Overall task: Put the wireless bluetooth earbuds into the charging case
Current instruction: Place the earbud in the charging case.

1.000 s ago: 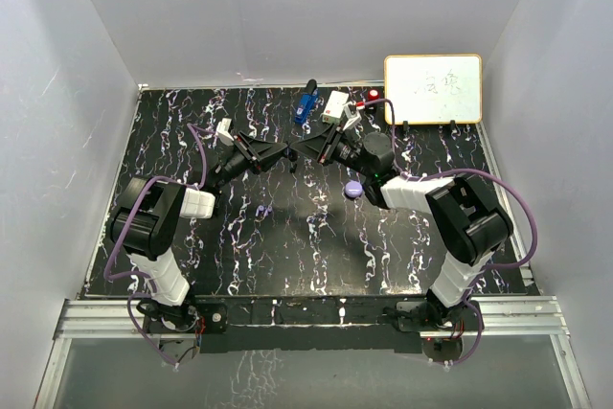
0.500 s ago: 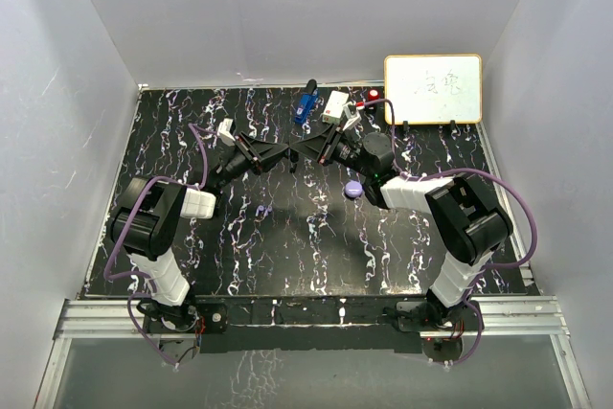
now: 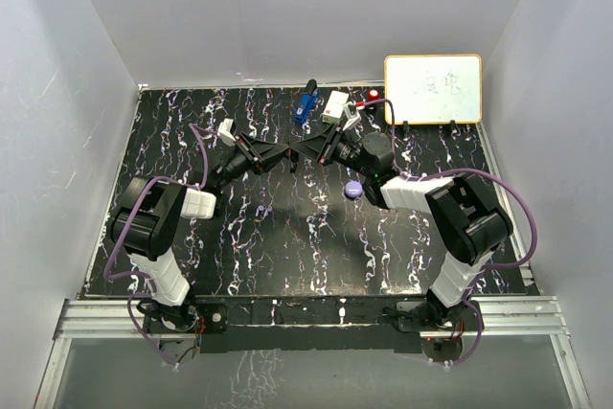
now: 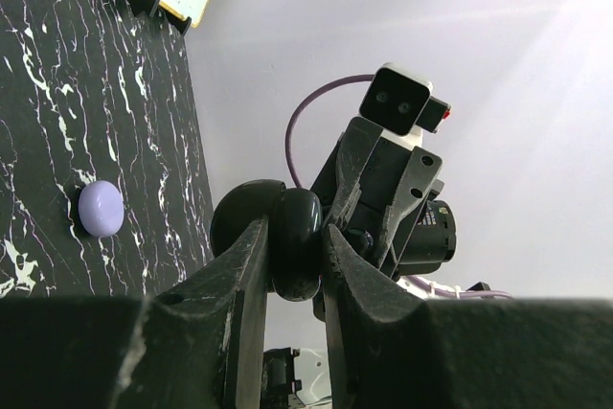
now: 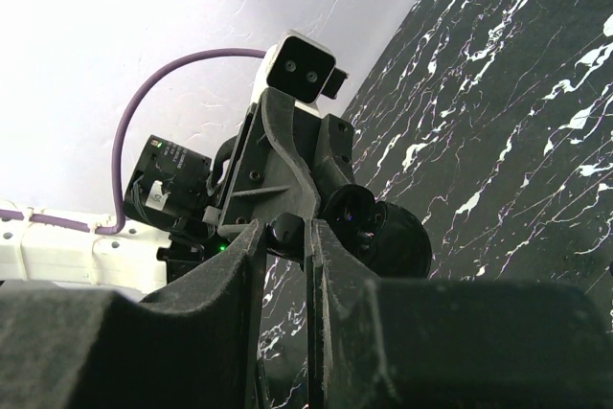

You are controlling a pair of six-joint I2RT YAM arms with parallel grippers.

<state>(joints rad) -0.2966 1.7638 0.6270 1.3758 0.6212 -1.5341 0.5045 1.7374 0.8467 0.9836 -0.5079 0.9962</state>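
Left gripper (image 4: 293, 258) clamps the black charging case (image 4: 299, 225); right gripper (image 5: 285, 234), tip to tip with it, pinches a black earbud (image 5: 285, 228) (barely visible). Two lilac earbuds lie on the tabletop (image 3: 316, 261) below the left gripper.

Right of the table's (image 3: 287, 265) centre lies a round lilac plastic case (image 3: 353, 189); left, two tiny lilac plastic earbuds (image 3: 263, 209); by the far edge, a blue plastic tool (image 3: 306, 105).

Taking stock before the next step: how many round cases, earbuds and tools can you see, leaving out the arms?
Round cases: 2, lilac case and black case
Earbuds: 3, two lilac earbuds and what looks like a black earbud
Tools: 1, blue tool
Total: 6
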